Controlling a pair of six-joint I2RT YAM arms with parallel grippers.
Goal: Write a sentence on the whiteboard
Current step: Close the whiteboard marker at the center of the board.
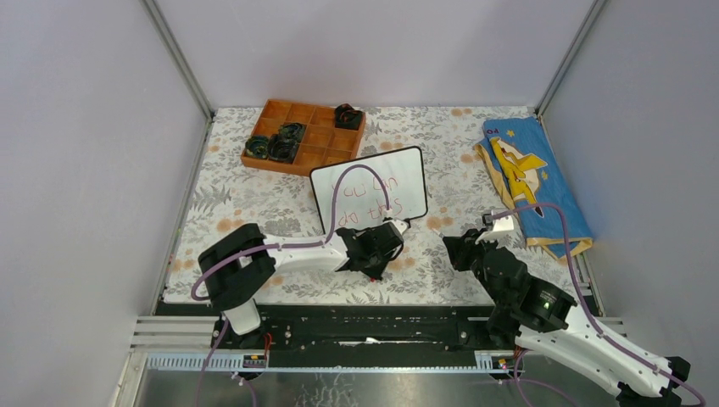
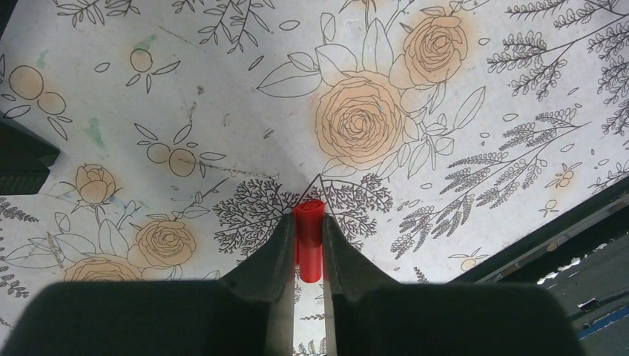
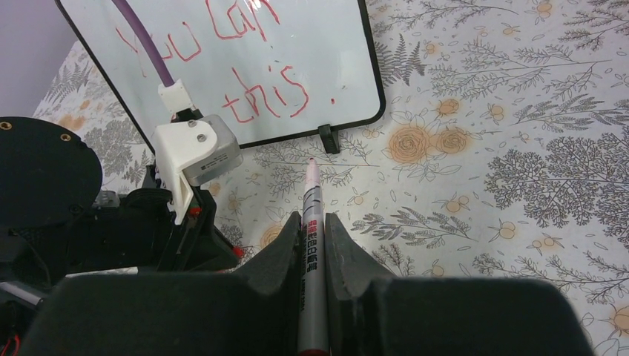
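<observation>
The whiteboard (image 1: pixel 398 182) stands tilted at the table's middle, with the red sentence (image 1: pixel 366 199) in two lines on it. The right wrist view shows the whiteboard (image 3: pixel 326 44) and the sentence (image 3: pixel 263 100) reading "you can" and "this.". My right gripper (image 3: pixel 313 222) is shut on a silver marker (image 3: pixel 313 245) whose bare tip points at the board's lower edge, a short way off it. Just below the board, my left gripper (image 2: pixel 308 219) points down at the floral cover, shut on a red marker cap (image 2: pixel 308 241). From above, the left gripper (image 1: pixel 373 267) and right gripper (image 1: pixel 458 248) are side by side.
An orange compartment tray (image 1: pixel 315 151) with dark objects sits at the back left. A blue and yellow cloth (image 1: pixel 530 182) lies at the right. The left arm's wrist (image 3: pixel 74 215) is close on the right gripper's left. Walls enclose three sides.
</observation>
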